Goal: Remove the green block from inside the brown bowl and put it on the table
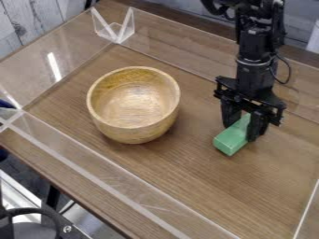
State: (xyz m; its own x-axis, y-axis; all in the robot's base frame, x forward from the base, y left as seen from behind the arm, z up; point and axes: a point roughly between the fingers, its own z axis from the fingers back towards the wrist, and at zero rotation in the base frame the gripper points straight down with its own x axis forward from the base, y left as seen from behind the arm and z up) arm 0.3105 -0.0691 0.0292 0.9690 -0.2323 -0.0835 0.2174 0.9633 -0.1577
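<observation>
Camera view shows the black claw (245,129) pointing straight down, its fingers clenched on the upper end of the green block (230,141). The block's lower end rests on the surface (187,182) — outside the bowl (133,103), to the bowl's right and apart from its rim. The bowl, light wood with a thick rim, stands upright and holds nothing. Clear walls (75,159) edge the surface on the bowl's left and front — a clear bracket (112,25) sits at the corner behind the bowl.
</observation>
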